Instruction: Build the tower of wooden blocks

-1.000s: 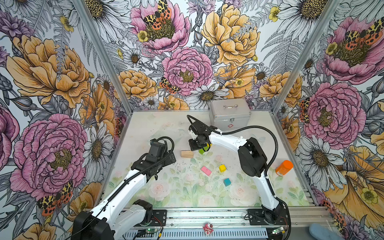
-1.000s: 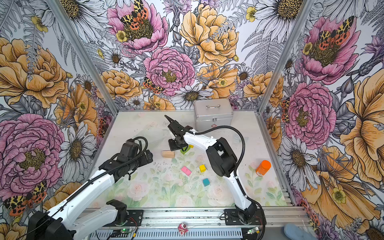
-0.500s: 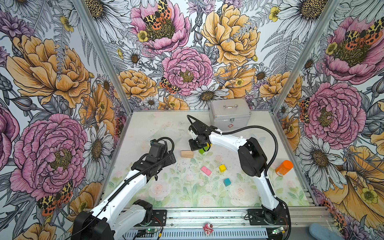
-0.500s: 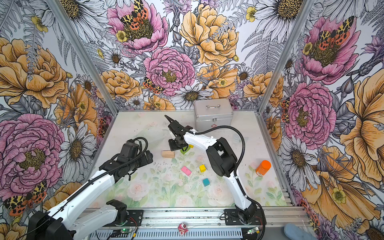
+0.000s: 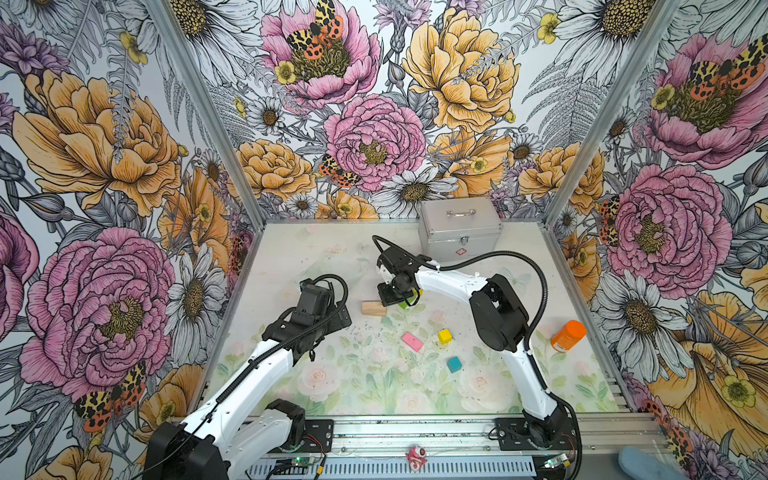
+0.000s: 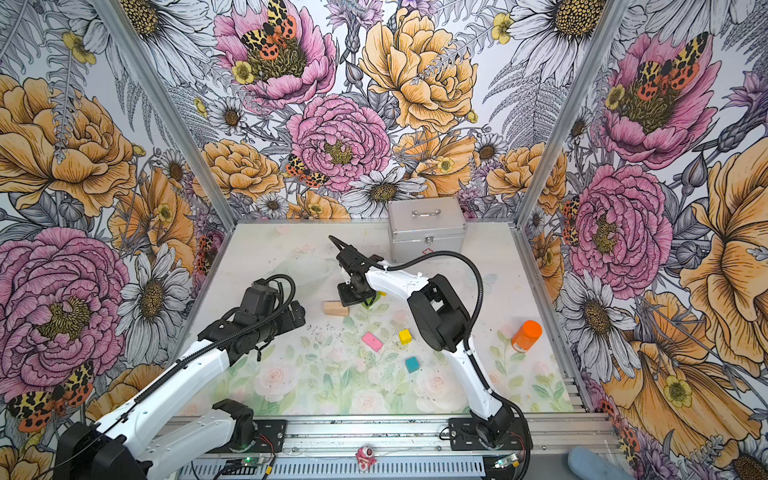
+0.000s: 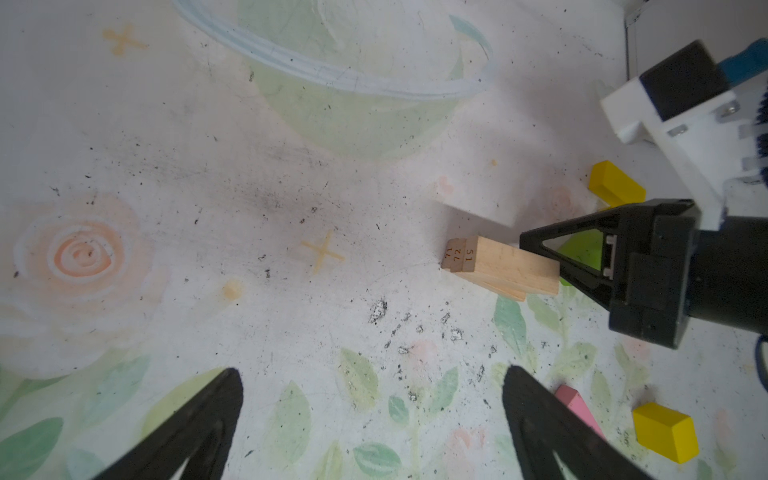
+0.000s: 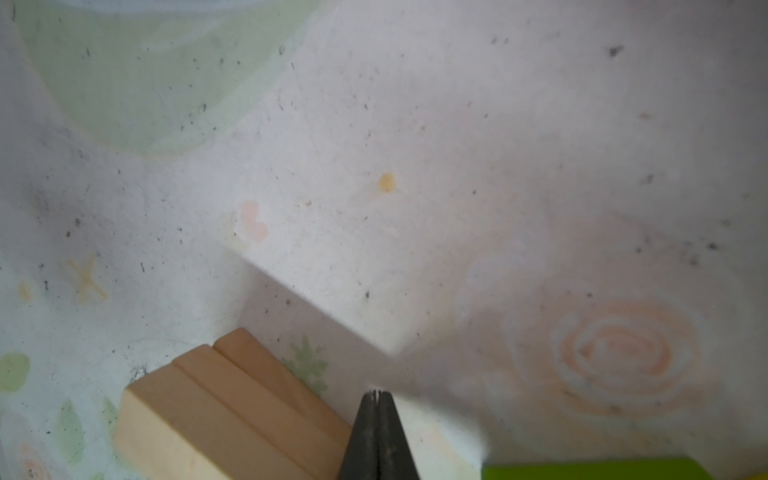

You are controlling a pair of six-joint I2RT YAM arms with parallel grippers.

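In both top views the blocks are loose on the tabletop (image 5: 291,257), and no tower stands yet. The tan bars (image 5: 374,308) lie together near the middle, and the right hand (image 5: 387,296) hangs low at their end. A corner of the green bar (image 5: 406,301) looks out from under this hand. Nearer to the front are the pink slab (image 5: 412,341), the yellow cube (image 5: 444,336) and the teal cube (image 5: 454,364), each apart from the others.

The left wrist view gives what the top views almost hide. The yellow slab (image 7: 617,189) lies just behind the right hand, and the ends of the bars carry small numbers. In that view the left hand (image 7: 372,374) is spread wide and grasps nothing, with both fingers cut off by the picture's edge. The right wrist view shows three bars side against side. It also shows the right hand clenched, finger against finger with nothing between, just beside the end of the bars. Whether its tip touches the wood I cannot tell.

Between the bars and the left wall the tabletop gives wide room, and also along the front rail. The silver case (image 5: 459,228) stands at the back wall and the orange bottle (image 5: 568,336) is near the right wall. Both are well apart from the blocks.

The green bar is mostly covered in every view. The right wrist view is soft and blurred close to the lens.
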